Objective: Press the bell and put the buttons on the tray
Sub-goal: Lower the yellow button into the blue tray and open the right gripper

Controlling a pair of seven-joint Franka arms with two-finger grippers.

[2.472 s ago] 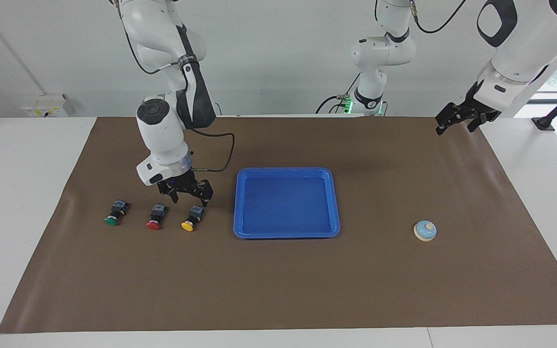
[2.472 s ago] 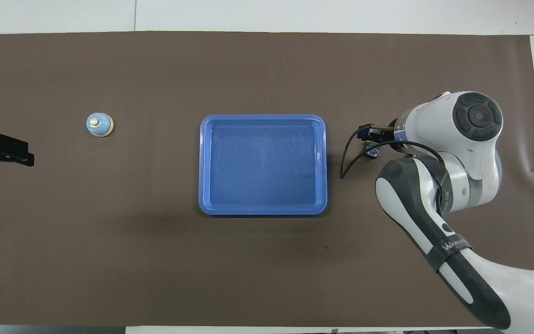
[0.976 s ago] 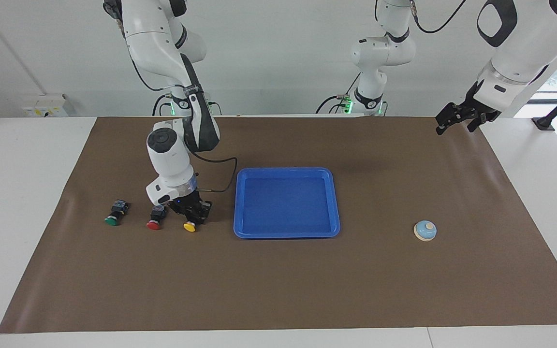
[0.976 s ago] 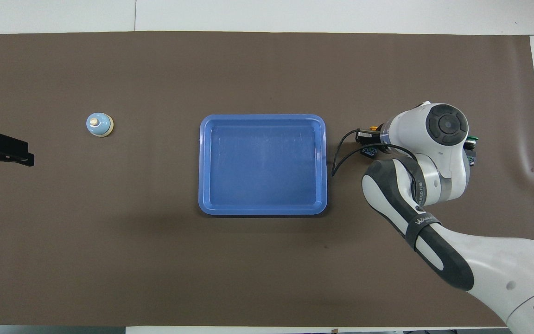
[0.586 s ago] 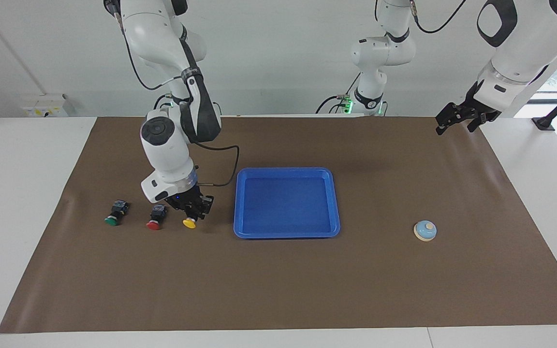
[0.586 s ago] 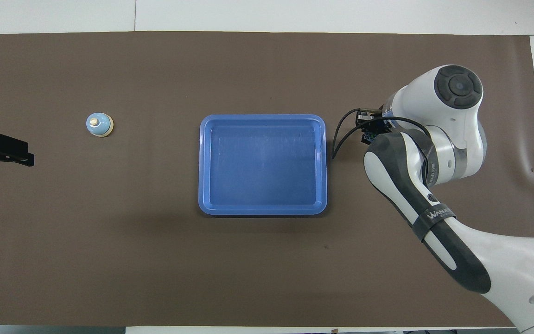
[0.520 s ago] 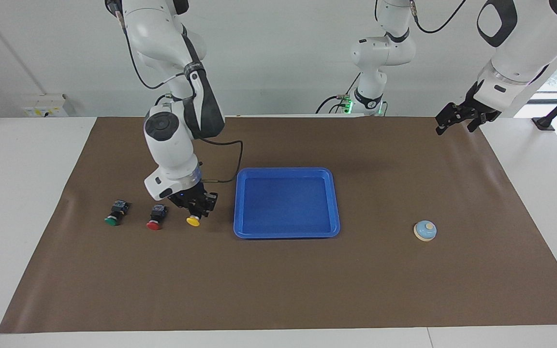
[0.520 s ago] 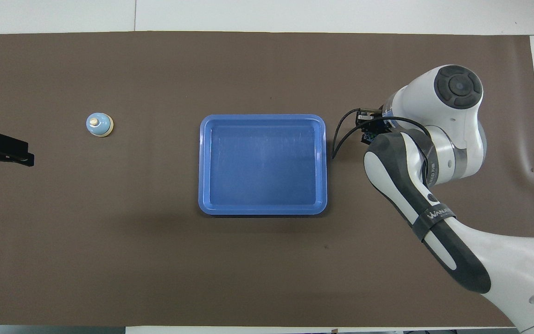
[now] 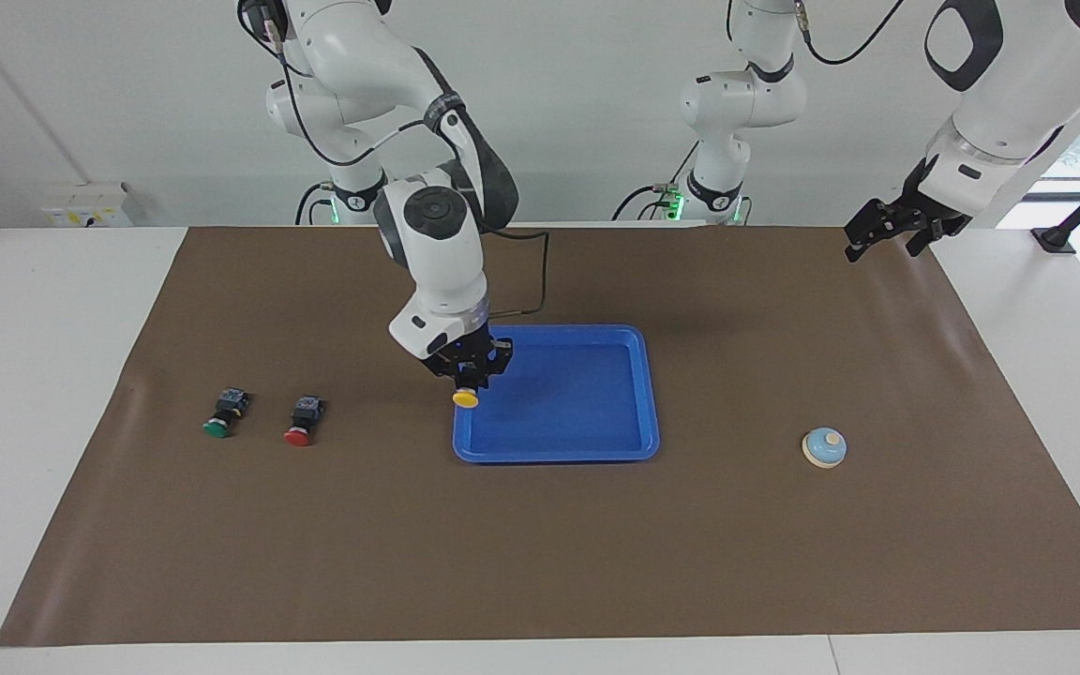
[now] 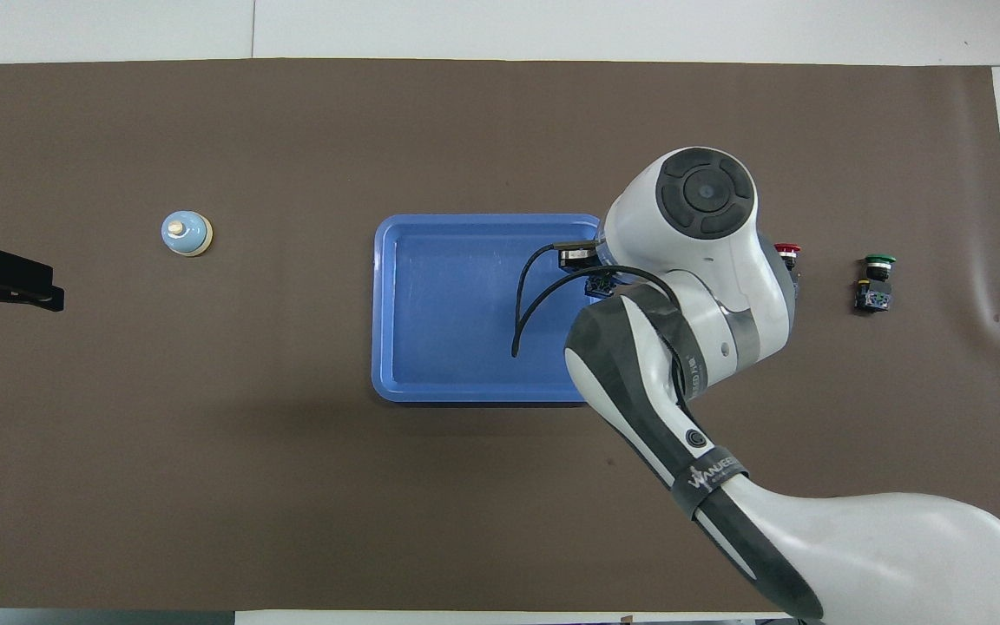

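Setting: white walls rise at the robots' end of a white table (image 9: 52,394) covered by a brown mat (image 9: 540,544).
Right gripper: the right gripper (image 9: 468,370) is closed on the yellow button (image 9: 465,397), which hangs cap-down in the air, clear of the surface.
Right gripper position: it is over the rim of the blue tray (image 9: 650,394) on the side toward the right arm's end of the table; in the overhead view the arm's wrist hides the gripper and the button.
Tray: it sits near the middle of the mat, and nothing rests in it.
Red button: the red button (image 9: 301,420) lies on the mat between the tray and the mat's edge at the right arm's end, cap pointing away from the robots.
Green button: the green button (image 9: 223,413) lies beside the red one, closer to that mat edge, well apart from the tray.
Bell: the light-blue bell (image 9: 824,447) stands on the mat toward the left arm's end, well apart from the tray.
Left gripper: the left gripper (image 9: 885,229) waits raised over the middle of the mat's edge at the left arm's end, its fingers spread and holding nothing.
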